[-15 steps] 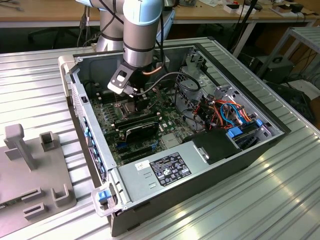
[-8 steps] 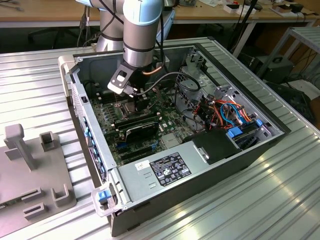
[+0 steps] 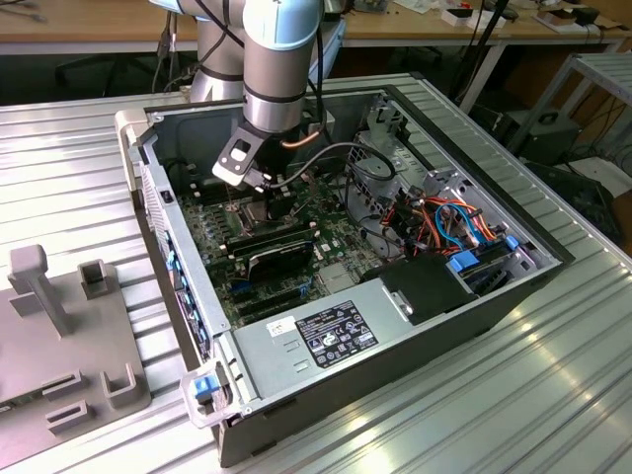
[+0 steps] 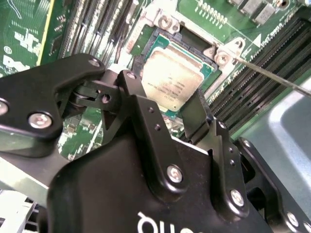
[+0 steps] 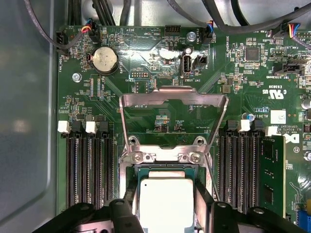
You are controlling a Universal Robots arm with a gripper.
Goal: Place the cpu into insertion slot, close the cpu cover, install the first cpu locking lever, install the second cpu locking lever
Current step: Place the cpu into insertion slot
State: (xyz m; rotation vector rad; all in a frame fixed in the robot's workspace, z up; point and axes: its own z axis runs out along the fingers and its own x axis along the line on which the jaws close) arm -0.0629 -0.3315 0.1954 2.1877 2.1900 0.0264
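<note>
My end effector (image 5: 165,190) pinched the cpu (image 5: 165,205) by its edges at the slot (image 5: 160,167). The cover (image 5: 172,95) stood raised open.

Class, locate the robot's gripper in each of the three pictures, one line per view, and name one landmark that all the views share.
Exterior view: the gripper hangs under the arm's wrist inside the open computer case.
Second wrist view: the gripper is in the foreground, at the cpu.
First wrist view: the gripper is at the cpu, near the open cpu cover.
Shared landmark: the green motherboard.
</note>
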